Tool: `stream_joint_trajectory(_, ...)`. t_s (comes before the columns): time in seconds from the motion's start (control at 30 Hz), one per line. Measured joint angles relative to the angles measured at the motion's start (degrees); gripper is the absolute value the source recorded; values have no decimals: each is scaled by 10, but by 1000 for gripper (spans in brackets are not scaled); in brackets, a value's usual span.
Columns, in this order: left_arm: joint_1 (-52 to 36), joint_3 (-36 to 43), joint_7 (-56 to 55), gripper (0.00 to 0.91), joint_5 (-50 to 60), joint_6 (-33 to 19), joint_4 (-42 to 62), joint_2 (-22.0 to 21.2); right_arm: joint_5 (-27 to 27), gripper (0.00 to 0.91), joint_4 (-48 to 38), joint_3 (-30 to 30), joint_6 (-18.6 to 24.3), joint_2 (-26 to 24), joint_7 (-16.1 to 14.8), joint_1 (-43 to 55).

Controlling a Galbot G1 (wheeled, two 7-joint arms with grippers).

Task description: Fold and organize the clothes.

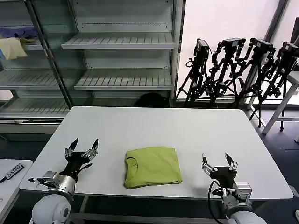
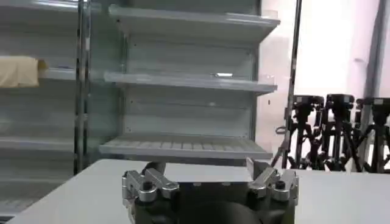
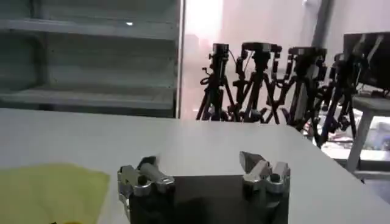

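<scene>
Both end effectors sit at the near edge of the white table (image 1: 154, 126), one on each side of the T-shirt (image 1: 153, 167). At about 9 o'clock from the shirt, the left end effector (image 1: 85, 147) hovers over the table's near-left part, its fingers spread apart and pointing away from the robot, holding nothing. At about 3 o'clock from the shirt, the right end effector (image 1: 218, 161) hovers over the near-right part, fingers likewise apart and empty. Neither touches the cloth.

Folded into a compact, roughly square bundle, the lime-green T-shirt lies flat on the table near the front edge, about midway between the two arms. Its collar opening shows at the bundle's 9 o'clock side, and the surface facing up is plain green. In the right wrist view a corner of the shirt (image 3: 52, 192) lies on the table just beside the right end effector (image 3: 204, 167), apart from the metal fingers (image 3: 253, 164).

In the left wrist view the left end effector (image 2: 207, 169) faces the shelves (image 2: 189, 82) across bare table, its jaws wide.

Beyond the table, at 12 o'clock, stand the empty shelves (image 1: 124, 42). At 10 o'clock a pale yellow cloth (image 1: 13, 47) and a purple-blue cloth (image 1: 18, 31) rest on a side shelf. At 2 o'clock a row of black tripods (image 1: 238, 70) stands on the floor.
</scene>
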Motion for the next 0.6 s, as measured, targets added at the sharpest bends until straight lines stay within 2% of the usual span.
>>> stream_joint_trajectory(0.27, -2, 0, 0, 907, -3, -23, 13, 10, -7, 907, -34, 20, 45, -19, -39, 15)
stream_joint_trajectory(0.6, 0, 6, 2, 907, -11, -57, 28, 21, 27, 907, -75, 48, 90, -45, -91, 31)
